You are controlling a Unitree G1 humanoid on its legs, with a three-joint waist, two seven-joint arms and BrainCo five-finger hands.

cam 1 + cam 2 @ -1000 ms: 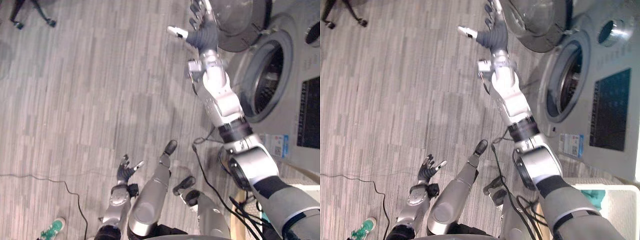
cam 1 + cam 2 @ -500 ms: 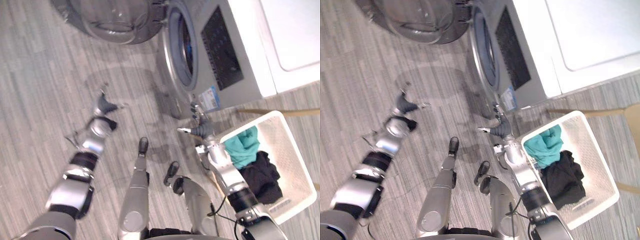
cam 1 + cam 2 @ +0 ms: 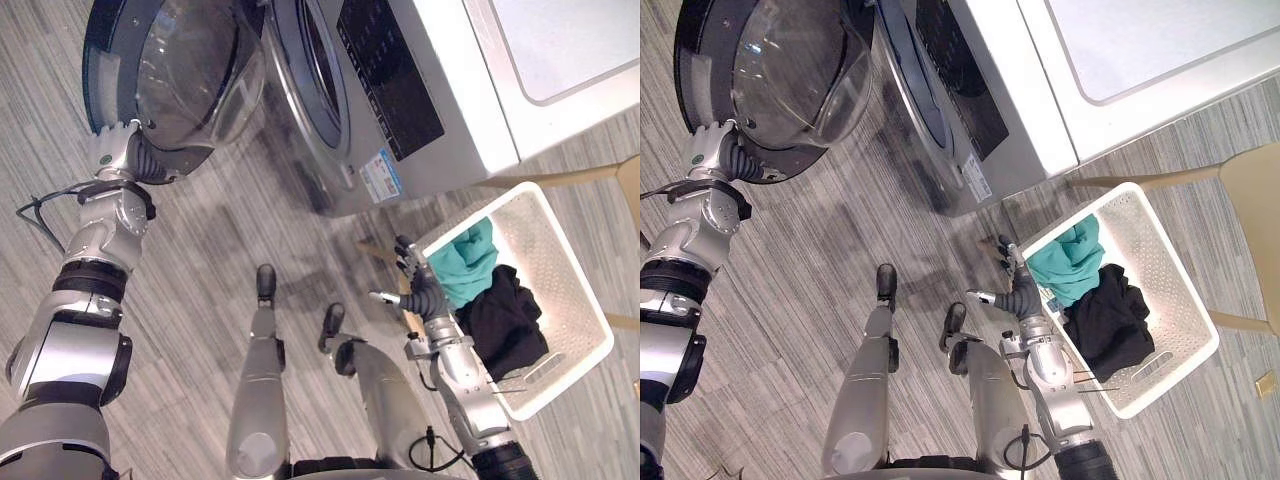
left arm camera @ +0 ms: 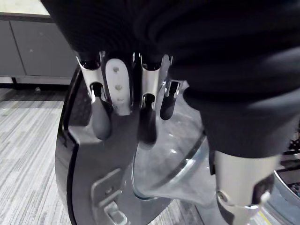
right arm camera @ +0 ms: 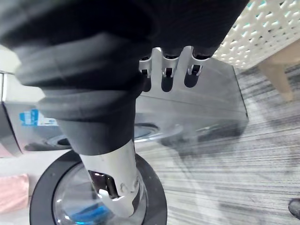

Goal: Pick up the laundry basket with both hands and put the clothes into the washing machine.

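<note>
The white laundry basket (image 3: 590, 330) stands on a wooden chair at the right, holding a teal cloth (image 3: 470, 262) and a black cloth (image 3: 500, 320). My right hand (image 3: 418, 288) hovers open just beside the basket's near corner, fingers spread, holding nothing. The washing machine (image 3: 430, 100) fills the top of the view, and its round glass door (image 3: 190, 70) is swung wide open to the left. My left hand (image 3: 735, 160) is up at the door's lower rim. In the left wrist view its fingers (image 4: 101, 122) are straight and point at the door's inner frame (image 4: 89, 187).
A light wooden chair (image 3: 1250, 190) stands under the basket, one leg (image 3: 560, 178) running along its far side. The machine's front is close to the basket's left corner. Grey plank floor (image 3: 200, 260) lies open between door and basket.
The camera has swung round toward the machine and basket. My right hand came down from the door to the basket's corner. My left hand moved across to the door's rim.
</note>
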